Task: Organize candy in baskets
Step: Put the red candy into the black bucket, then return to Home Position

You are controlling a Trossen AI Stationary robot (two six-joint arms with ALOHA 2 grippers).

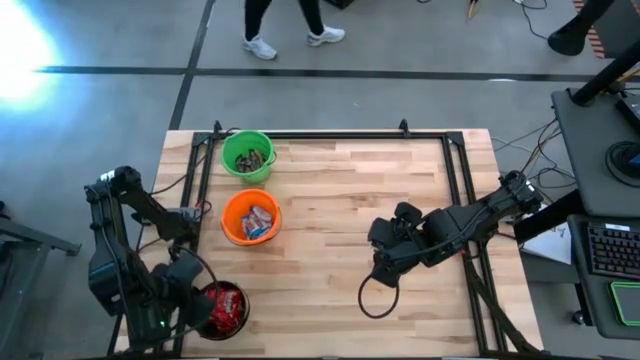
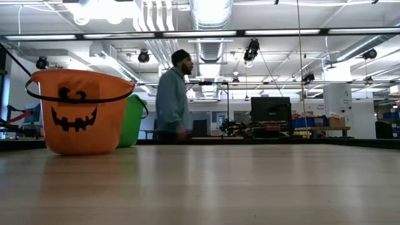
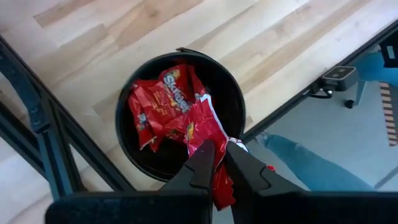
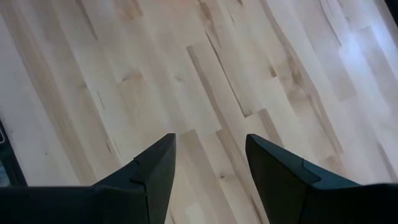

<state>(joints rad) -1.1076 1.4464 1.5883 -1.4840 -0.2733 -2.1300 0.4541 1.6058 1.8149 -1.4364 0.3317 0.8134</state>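
My left tool is pinched tight on a glossy red candy wrapper, directly above the round black basket of crinkled red candy. My right tool is part open, empty, above bare pale-wood tabletop, well apart from that basket.

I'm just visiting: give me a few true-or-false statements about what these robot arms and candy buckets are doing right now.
1. The left hand pinches a red candy wrapper above the black bucket. True.
2. The right hand holds a candy. False: it is open over bare table.
3. The orange bucket holds blue-and-white candy. True.
4. The green bucket lies tipped over. False: it stands upright.
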